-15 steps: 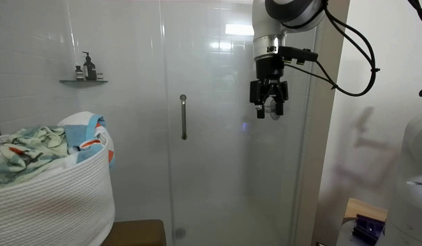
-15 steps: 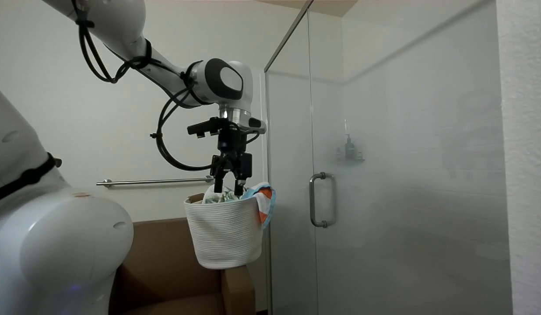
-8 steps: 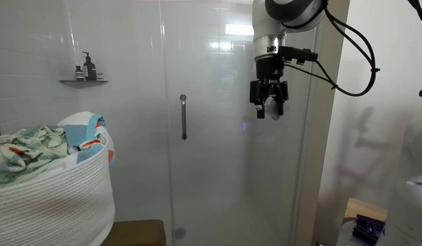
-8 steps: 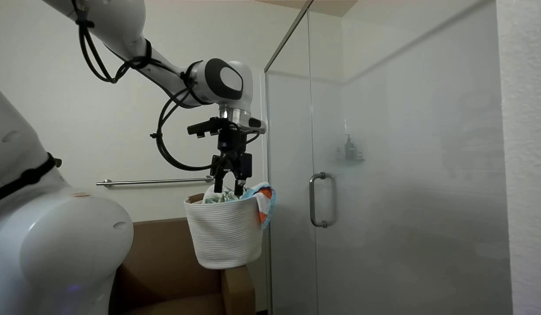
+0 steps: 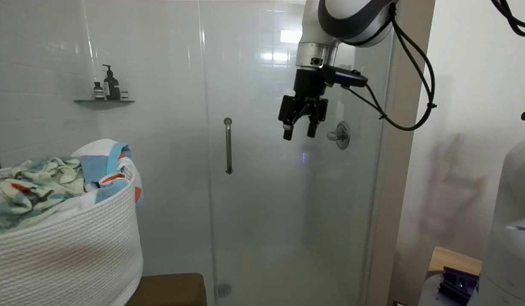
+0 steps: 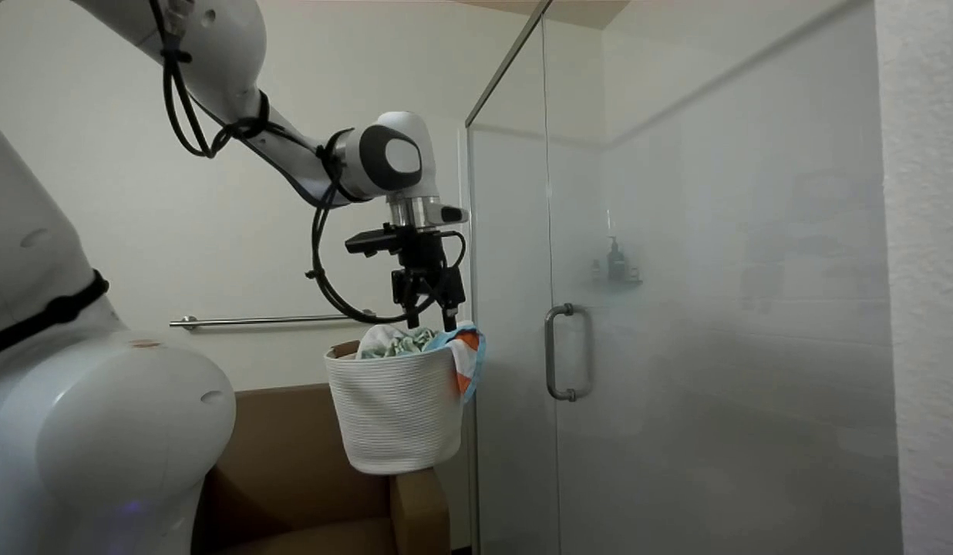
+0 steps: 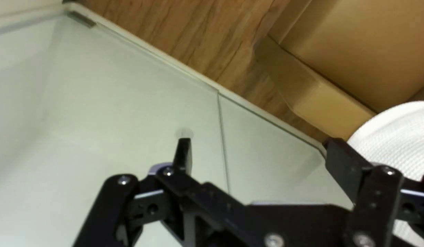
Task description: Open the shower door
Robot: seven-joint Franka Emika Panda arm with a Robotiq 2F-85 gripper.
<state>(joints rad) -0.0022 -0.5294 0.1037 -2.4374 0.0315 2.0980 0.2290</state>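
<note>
In an exterior view the shower door (image 5: 262, 212) fills the middle, a tall clear pane lined up with the fixed glass panel (image 5: 173, 204) beside it, so I judge it shut and the opening not yet begun. Its handle (image 5: 228, 146), a short silver bar, stands upright at mid height, close to the edge that meets that panel. The fingers (image 5: 288, 132) are spread apart and point down with a slight tilt, nothing between them; the wrist view shows the same wide gap, and I cannot make out the handle there.

The coming move turns on this: the handle lies to the picture's left of the fingers, while in an exterior view the handle (image 6: 551, 354) lies to their right, well apart either way. Fingers and bar both run up and down, so a clasp would, I think, call for turning them toward the glass, or else hooking one behind the bar. How far they stand off the pane I cannot tell.

Further out, a round shower knob (image 5: 342, 135) shows through the glass, and a white basket (image 5: 75, 259) heaped with cloths (image 5: 41, 182) sits in front of the fixed glass panel.
</note>
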